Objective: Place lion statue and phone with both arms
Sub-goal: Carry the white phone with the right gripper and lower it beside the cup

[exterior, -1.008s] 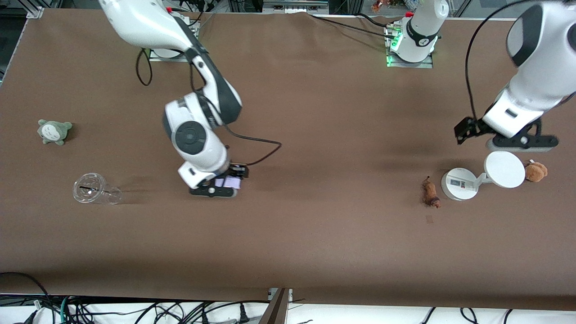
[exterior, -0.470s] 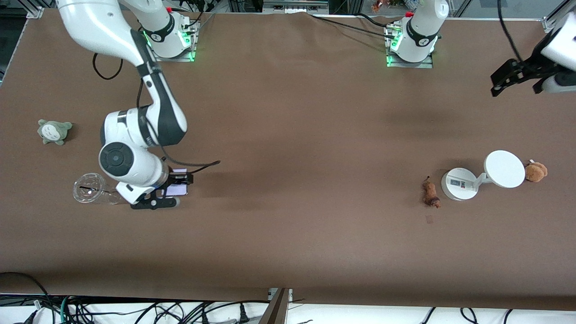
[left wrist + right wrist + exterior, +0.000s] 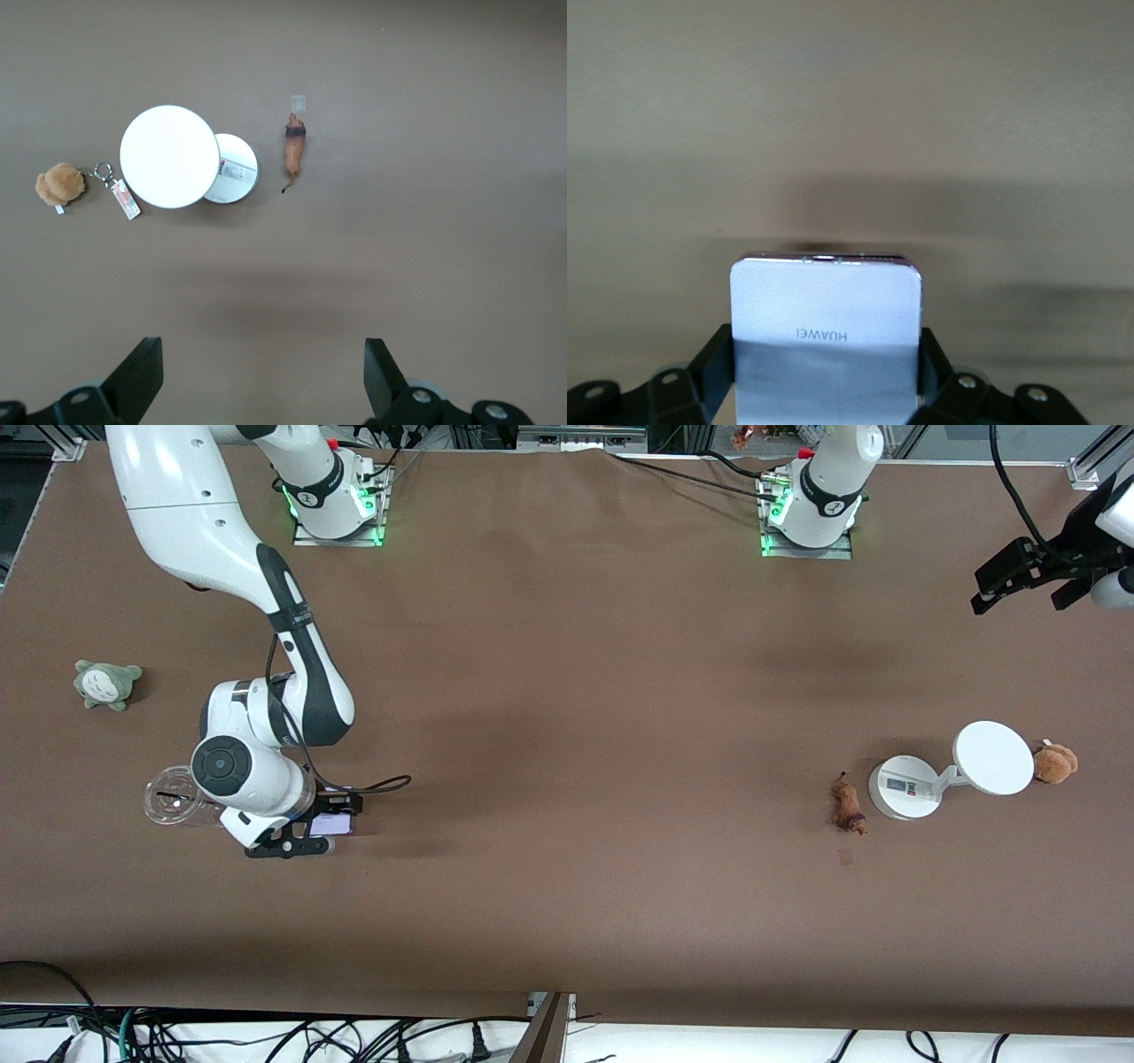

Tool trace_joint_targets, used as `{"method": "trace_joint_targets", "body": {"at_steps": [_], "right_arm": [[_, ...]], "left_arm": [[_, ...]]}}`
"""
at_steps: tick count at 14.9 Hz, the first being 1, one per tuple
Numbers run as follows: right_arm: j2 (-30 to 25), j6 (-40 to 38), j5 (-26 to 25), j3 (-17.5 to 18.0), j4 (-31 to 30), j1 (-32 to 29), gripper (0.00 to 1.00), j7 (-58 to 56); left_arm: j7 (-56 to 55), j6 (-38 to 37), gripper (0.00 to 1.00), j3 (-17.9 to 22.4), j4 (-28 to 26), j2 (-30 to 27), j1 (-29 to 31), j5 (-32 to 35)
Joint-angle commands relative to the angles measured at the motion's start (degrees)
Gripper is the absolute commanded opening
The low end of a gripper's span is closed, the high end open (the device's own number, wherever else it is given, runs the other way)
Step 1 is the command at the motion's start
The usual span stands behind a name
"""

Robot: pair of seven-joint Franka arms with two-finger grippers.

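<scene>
My right gripper is shut on the phone, a pale lavender-white slab gripped by its long edges and held low over the table beside a clear cup. The lion statue lies on the table next to the white stand, toward the left arm's end. In the left wrist view the lion statue is a slender brown figurine with a dark head. My left gripper is open and empty, high above the table and well away from the statue.
A white round-based stand with a disc stands beside the statue, and a brown plush keychain lies by the disc. A clear plastic cup lies next to my right gripper. A grey-green plush sits toward the right arm's end.
My right arm has carried the phone from mid-table toward its own end, and is still moving beside the cup. My left arm has risen away from the stand toward the table's edge.
</scene>
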Motion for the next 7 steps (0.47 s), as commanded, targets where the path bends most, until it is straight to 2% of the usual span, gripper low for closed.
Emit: {"method": "trace_joint_targets", "body": {"at_steps": [1, 7], "right_arm": [[0.93, 2.62, 0.77, 0.51, 0.08, -1.77, 0.0, -2.13], [2.95, 6.58, 0.77, 0.51, 0.08, -5.72, 0.0, -9.76]], "left_arm": [[0.85, -1.04, 1.0, -0.35, 5.18, 3.72, 0.38, -0.79], [0.5, -1.04, 1.0, -0.96, 7.03, 6.18, -0.59, -0.09]]}}
